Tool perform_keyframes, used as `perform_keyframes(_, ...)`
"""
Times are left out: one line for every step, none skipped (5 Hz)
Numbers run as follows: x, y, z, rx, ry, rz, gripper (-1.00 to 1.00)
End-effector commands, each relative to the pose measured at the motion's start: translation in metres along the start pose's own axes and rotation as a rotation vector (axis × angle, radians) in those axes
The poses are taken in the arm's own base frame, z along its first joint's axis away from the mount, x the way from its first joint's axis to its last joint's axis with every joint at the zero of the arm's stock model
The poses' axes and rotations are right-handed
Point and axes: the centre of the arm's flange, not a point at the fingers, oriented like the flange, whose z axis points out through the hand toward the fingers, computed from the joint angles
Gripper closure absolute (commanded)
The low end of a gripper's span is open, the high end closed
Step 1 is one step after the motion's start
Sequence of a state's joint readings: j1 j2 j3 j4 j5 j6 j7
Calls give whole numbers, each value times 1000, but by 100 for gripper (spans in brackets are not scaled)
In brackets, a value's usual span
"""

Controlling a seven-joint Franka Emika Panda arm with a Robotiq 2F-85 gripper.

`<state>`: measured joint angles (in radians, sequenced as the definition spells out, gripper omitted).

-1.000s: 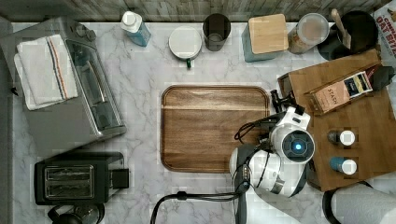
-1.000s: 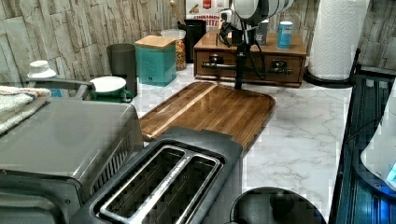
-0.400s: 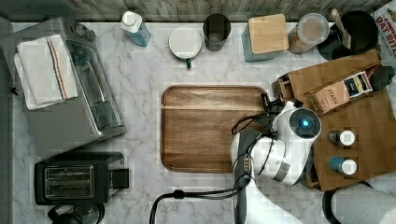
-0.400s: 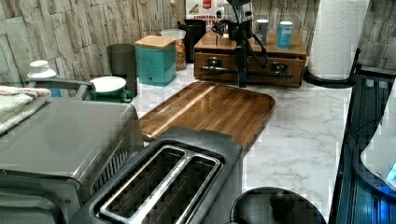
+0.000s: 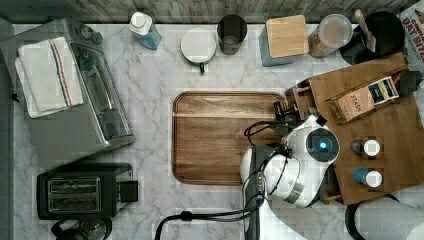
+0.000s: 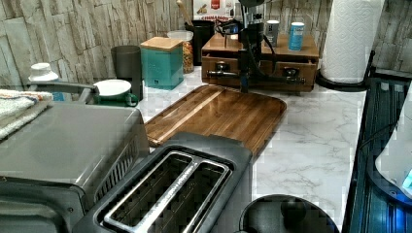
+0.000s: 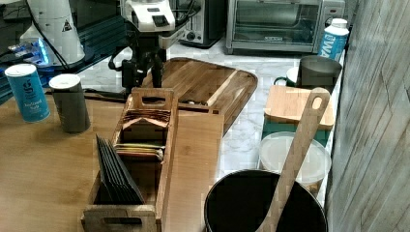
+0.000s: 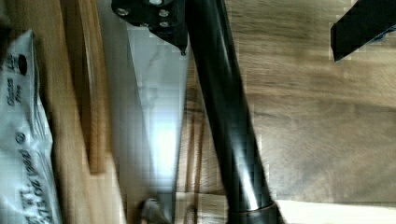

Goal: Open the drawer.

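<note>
The small wooden cabinet (image 6: 291,54) stands at the far end of the counter in the left view. Its drawer (image 6: 272,68) carries a long black bar handle (image 6: 274,77). My gripper (image 6: 244,80) hangs straight down in front of it, over the far edge of the flat wooden tray (image 6: 218,111). In the wrist view the handle (image 8: 224,116) runs between my gripper's (image 8: 258,53) spread fingers, close to one finger (image 8: 154,14); it is open. Past the drawer's front (image 8: 88,93) a printed white bag (image 8: 23,130) shows. In the top view my gripper (image 5: 282,112) is beside the drawer (image 5: 299,100).
Two small cans (image 5: 371,148) and a tea box (image 5: 367,97) sit on the cabinet. A paper towel roll (image 6: 351,39) stands to the left view's right of it. A teal canister (image 5: 285,39), toaster (image 5: 82,192) and toaster oven (image 5: 75,100) line the counter.
My arm has drawn back from the cabinet and the gripper is still at the bar handle. The drawer has come partly open.
</note>
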<state>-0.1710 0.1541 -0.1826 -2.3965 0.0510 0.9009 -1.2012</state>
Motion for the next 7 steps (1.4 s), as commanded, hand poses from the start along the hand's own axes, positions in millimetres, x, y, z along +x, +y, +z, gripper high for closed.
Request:
perform_keyframes(-36,-209,24,65,27,-183,-100)
perform_keyframes(-49,-237,24,73,35,-242,-100)
perform_keyframes(-68,-260,26,46,49,-348,-100)
perform_keyframes(-69,-265,25,6,67,-385,-100)
perform_keyframes(-68,-262,15,4,87,-382,-100)
perform_keyframes(-68,-262,15,4,87,-382,-100)
perform_keyframes(-68,-262,15,4,87,-382,-100)
